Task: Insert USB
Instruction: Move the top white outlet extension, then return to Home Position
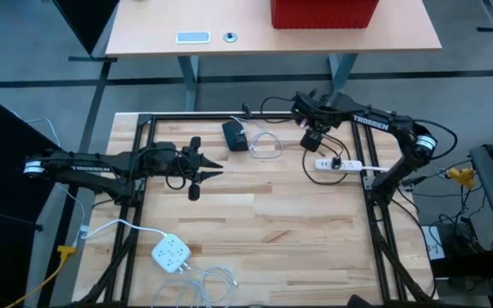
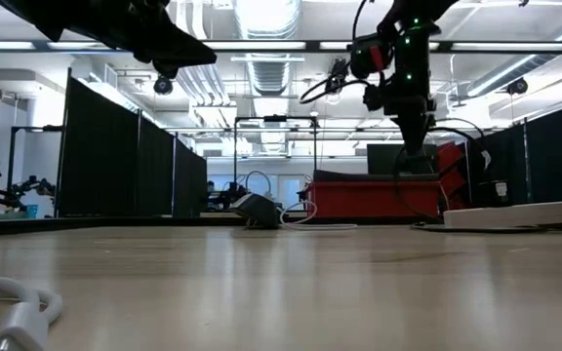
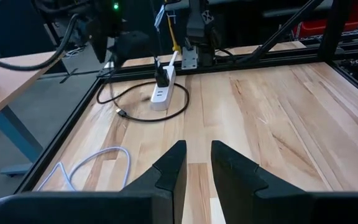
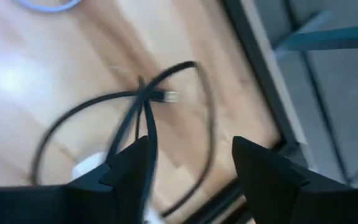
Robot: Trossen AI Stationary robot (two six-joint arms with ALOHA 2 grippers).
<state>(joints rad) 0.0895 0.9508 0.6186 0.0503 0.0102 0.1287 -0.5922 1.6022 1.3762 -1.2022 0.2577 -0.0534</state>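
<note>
The right gripper [image 4: 188, 165], fingers spread and empty, hovers over the black USB cable's loose plug [image 4: 166, 96] at two o'clock, poised to descend and grasp it; left gripper [image 1: 208, 167] waits, parted, at nine.

Even, bright overhead light; ceiling light panels [image 2: 266, 18] glare in the low view. The right wrist view is smeared with blur, with a pale sheen on the wooden counter [image 4: 17, 74]. Shadows are faint.
</note>
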